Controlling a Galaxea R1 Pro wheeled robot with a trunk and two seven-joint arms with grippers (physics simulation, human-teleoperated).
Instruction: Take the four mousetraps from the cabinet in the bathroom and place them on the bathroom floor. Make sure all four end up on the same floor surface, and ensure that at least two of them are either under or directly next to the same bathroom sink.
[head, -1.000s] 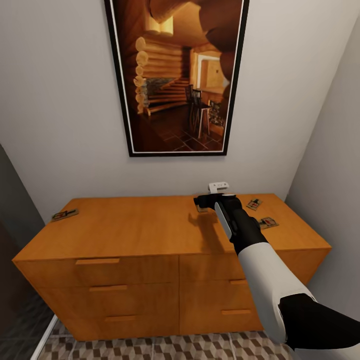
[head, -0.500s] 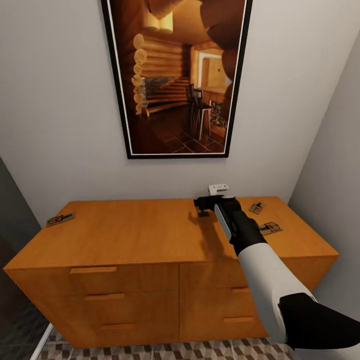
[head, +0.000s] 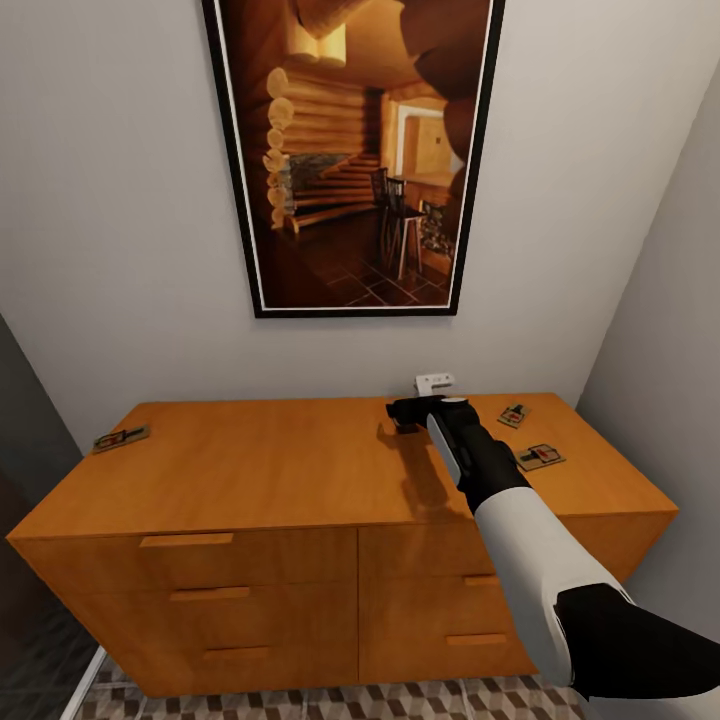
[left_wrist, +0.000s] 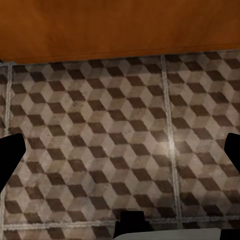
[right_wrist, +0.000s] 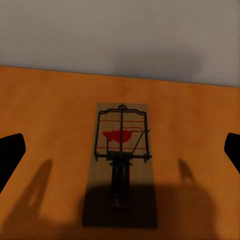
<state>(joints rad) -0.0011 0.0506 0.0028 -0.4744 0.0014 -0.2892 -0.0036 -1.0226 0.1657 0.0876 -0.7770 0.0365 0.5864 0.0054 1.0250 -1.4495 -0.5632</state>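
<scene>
The cabinet (head: 300, 470) is seen standing against the grey wall, boxed in by a side wall close to its right end and a dark panel at its left; a narrow strip of the bathroom floor (head: 330, 700) is shown in front of its drawers. Most of the flat top is left bare as open room between the left end and the middle.

The right hand (head: 405, 412) is held low over the back of the top, right of centre, near the rear wall. In the right wrist view its fingers (right_wrist: 10, 155) are spread wide at either edge, released, with one mousetrap (right_wrist: 121, 160) lying flat between them, not touched, and their shadows cast on the wood. A small white block (head: 434, 382) is seen just behind the hand.

Two more mousetraps are found to the right of the arm: one (head: 513, 413) near the back edge, one (head: 539, 457) nearer the front, apart from each other. A fourth (head: 121, 438) lies well apart at the far left end.

A large framed picture (head: 350, 150) is hung above the cabinet.

The left hand (left_wrist: 120, 155) is pointed down at the patterned tiles beside the cabinet's base, spread apart and empty.
</scene>
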